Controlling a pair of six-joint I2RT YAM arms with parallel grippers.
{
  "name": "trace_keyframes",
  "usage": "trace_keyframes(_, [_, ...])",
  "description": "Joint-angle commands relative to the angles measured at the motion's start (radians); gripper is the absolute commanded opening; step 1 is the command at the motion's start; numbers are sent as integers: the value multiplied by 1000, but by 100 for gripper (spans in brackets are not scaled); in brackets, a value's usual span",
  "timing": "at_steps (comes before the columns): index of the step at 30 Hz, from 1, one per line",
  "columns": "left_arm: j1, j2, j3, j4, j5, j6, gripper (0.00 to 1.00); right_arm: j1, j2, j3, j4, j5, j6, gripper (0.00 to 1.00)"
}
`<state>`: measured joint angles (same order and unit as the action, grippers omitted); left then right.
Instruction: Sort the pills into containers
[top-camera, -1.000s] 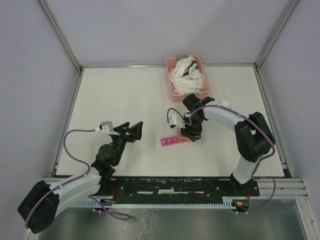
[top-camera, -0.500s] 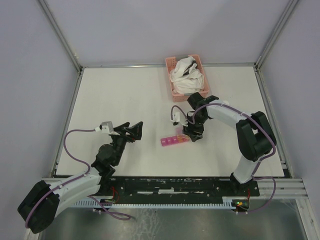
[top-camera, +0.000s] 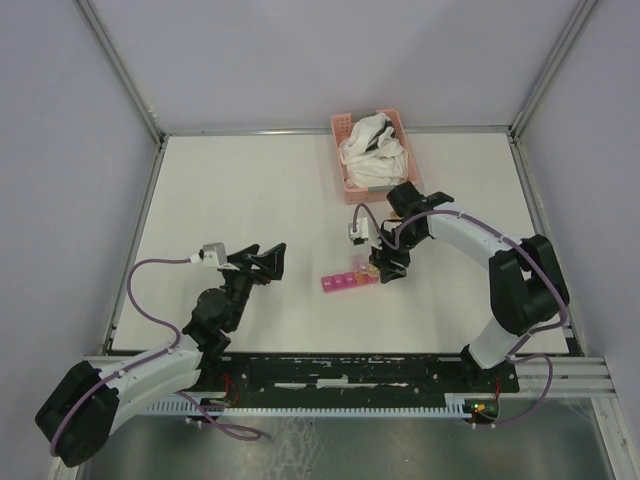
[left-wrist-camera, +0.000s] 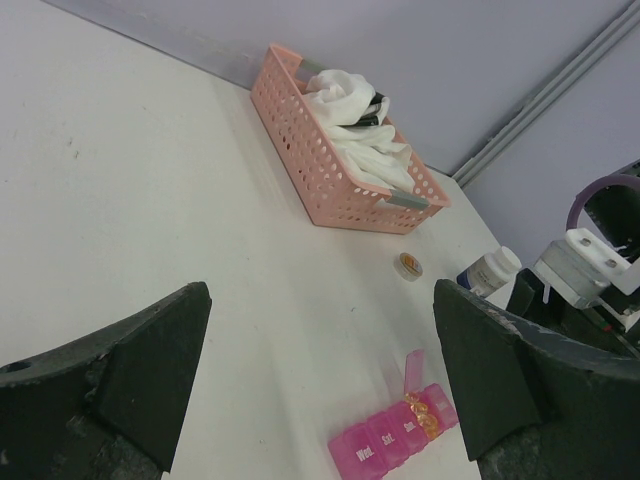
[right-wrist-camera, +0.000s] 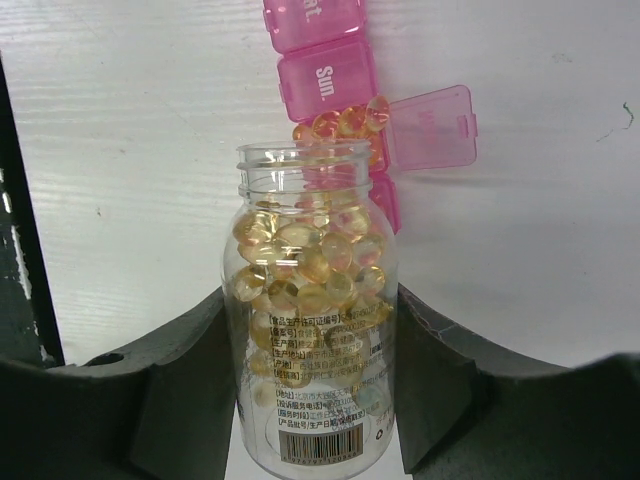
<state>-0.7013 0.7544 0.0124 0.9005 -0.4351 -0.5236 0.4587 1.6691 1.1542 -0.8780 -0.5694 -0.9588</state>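
Observation:
My right gripper (top-camera: 386, 268) is shut on a clear round jar (right-wrist-camera: 310, 330) with no cap, full of yellow-orange pills (right-wrist-camera: 300, 260). The jar's mouth is tipped over the pink strip of containers (top-camera: 345, 281). In the right wrist view the strip (right-wrist-camera: 325, 70) has one compartment open, its lid (right-wrist-camera: 432, 127) flipped aside, with several pills (right-wrist-camera: 340, 122) heaped in it. The left wrist view shows the strip (left-wrist-camera: 385, 448) and those pills (left-wrist-camera: 425, 412) too. My left gripper (top-camera: 265, 262) is open and empty, well left of the strip.
A pink lattice basket (top-camera: 339, 150) with white cloth stands at the back, also in the left wrist view (left-wrist-camera: 320, 175). A white-capped dark bottle (left-wrist-camera: 490, 270) and a small round lid (left-wrist-camera: 408, 265) lie between basket and strip. Metal frame rails border the table.
My right arm has swung a little to the right and its wrist has turned, with the jar still over the strip's right end. The left arm has not moved.

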Motion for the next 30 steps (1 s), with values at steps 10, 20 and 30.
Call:
trace_keyframes(10, [8,-9,-9,50,-4,-49,99,-96,-82,-70,80,-318,-28,1])
trace_keyframes(20, [10,-7,-9,51,2,-49,99,-190,-160,-206,340,-531,109,1])
trace_keyframes(30, [13,28,46,17,82,-41,99,-225,-225,-363,821,-632,485,3])
